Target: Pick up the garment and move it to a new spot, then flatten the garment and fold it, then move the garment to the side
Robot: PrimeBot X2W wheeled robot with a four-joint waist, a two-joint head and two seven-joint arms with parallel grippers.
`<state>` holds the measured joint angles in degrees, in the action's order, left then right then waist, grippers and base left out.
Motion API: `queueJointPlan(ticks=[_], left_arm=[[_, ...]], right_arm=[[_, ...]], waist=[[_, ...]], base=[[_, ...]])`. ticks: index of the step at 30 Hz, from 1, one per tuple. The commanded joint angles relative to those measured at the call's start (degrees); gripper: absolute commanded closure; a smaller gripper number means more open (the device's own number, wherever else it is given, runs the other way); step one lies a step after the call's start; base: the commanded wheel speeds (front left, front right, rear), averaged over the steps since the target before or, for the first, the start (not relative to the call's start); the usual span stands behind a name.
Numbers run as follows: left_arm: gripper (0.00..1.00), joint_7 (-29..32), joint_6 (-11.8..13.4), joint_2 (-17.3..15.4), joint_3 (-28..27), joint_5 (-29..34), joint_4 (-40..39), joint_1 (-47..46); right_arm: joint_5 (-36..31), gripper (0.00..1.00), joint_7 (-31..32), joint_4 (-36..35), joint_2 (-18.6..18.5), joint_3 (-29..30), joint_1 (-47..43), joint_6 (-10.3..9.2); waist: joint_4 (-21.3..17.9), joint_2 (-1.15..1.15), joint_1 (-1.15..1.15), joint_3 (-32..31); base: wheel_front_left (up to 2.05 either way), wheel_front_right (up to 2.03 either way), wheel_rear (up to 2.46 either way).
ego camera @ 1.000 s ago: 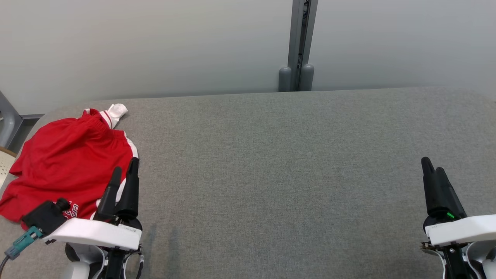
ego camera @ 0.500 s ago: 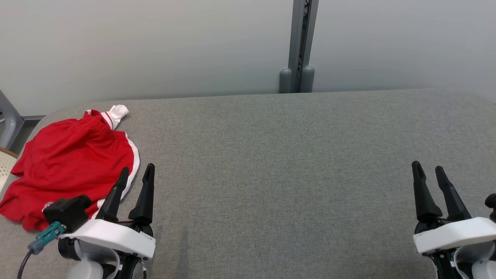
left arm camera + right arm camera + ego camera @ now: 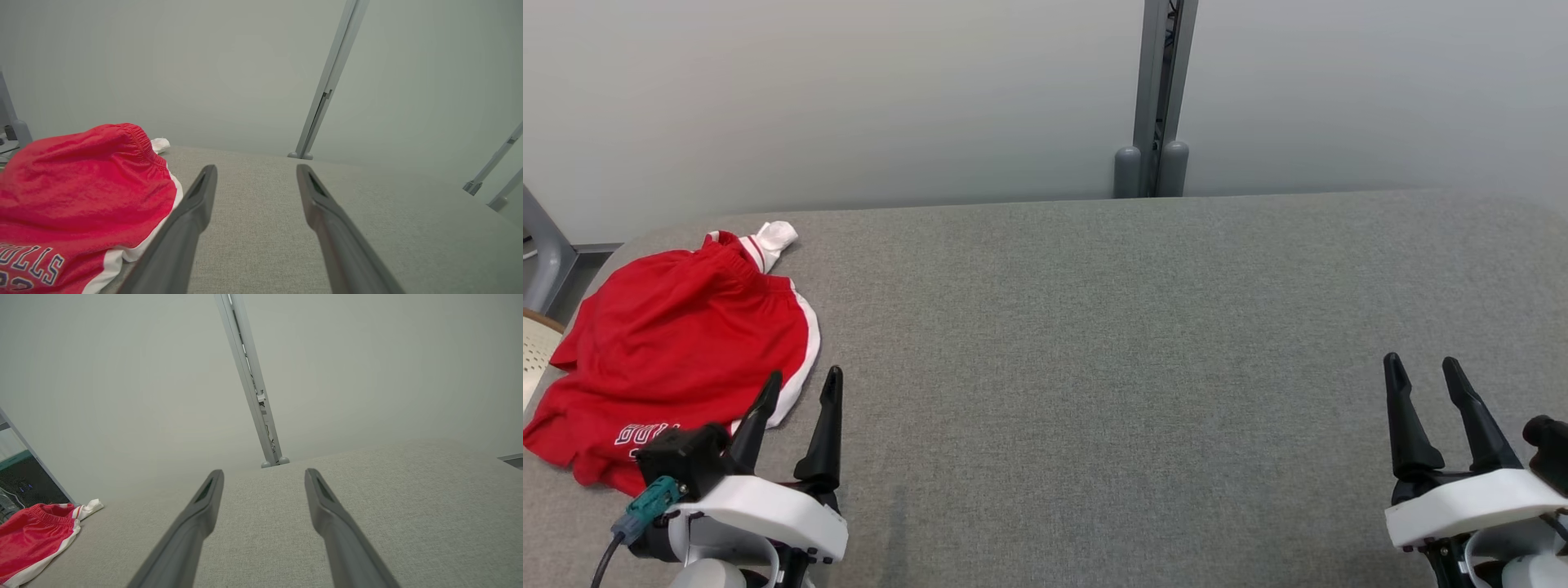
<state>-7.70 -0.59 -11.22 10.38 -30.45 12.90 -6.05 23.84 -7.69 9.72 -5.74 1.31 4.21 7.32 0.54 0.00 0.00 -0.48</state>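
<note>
I see my left gripper [image 3: 803, 374] and right gripper [image 3: 1420, 360] both spread wide, holding nothing; the red garment [image 3: 686, 327] shows letters "ULLS".

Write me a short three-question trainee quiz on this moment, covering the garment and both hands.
1. True or false: the left hand is clamped on the red shorts.
2. Where on the grey table do the shorts lie? A) left side B) centre C) right side
3. Fill in: the fingers of the right hand stand ___, with nothing between them.
Key: 1 false, its fingers stand apart with bare table between them; 2 A; 3 open.
</note>
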Motion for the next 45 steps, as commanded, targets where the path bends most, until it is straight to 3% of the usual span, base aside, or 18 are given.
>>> queueJointPlan(ticks=[1,10,22,45], left_arm=[[0.0,-0.62,0.37,-0.77,0.23,1.64,-0.11,-1.61],[0.0,-1.94,1.27,-0.99,0.75,5.14,1.35,-1.11],[0.0,-3.68,0.19,-0.18,0.1,8.5,2.98,-0.77],[0.0,-6.16,-2.07,2.06,-2.41,13.42,8.48,-1.18]], right_arm=[[-1.87,0.0,-0.65,-0.21,-0.28,0.21,0.55,0.2],[-6.8,0.0,-1.96,1.68,0.4,0.45,0.36,0.22],[-11.25,0.0,-3.75,3.5,0.96,0.82,0.28,0.23],[-13.22,0.0,-6.18,5.52,1.18,0.16,-0.14,0.21]], waist=[[0.01,0.0,0.0,-0.03],[0.07,0.0,0.0,-0.2],[0.35,0.0,0.0,-0.53],[0.41,0.0,0.0,-1.26]], base=[[0.0,0.0,0.0],[0.0,0.0,0.0],[0.0,0.0,0.0],[0.0,0.0,0.0]])
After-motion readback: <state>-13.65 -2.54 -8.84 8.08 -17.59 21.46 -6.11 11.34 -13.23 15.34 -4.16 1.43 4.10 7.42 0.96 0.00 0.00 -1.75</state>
